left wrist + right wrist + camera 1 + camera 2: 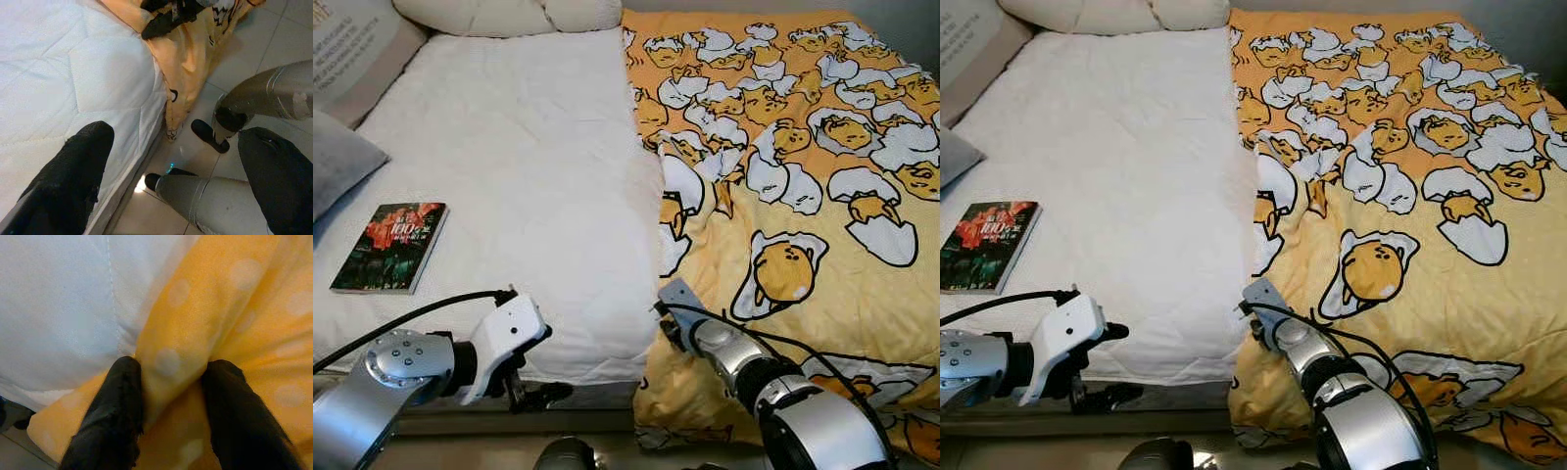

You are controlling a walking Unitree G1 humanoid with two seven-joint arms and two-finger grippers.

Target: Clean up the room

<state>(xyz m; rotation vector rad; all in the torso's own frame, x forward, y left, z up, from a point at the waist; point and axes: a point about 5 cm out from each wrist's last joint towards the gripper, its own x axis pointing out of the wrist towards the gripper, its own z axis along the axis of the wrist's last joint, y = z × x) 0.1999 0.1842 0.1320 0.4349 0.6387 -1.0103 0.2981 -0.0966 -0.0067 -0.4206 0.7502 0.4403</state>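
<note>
At about five o'clock on the bed, near its foot edge, the right gripper has its jaws around a raised fold of the yellow blanket, with one finger on each side. The cloth fills the gap between them, so the jaws are gripping the blanket just beside its border with the bare white mattress. The blanket covers the whole side of the bed from twelve to five o'clock, and its near corner hangs over the foot edge toward the floor. It carries a print of cartoon eggs.

The left gripper is at about seven o'clock, higher than the mattress edge and apart from the blanket. Its jaws are open and hold nothing.

A book lies flat on the white mattress at nine o'clock. A grey pillow is at ten o'clock and a white pillow at twelve.

I judge that the blanket is soft, light and limp. It will bend and slide when pulled, and only the pinched part will follow the gripper. A thick fold at the border is a good place to take hold. For spreading it evenly over the mattress, a second hold further along the same border would probably help, because one point only drags a corner.
</note>
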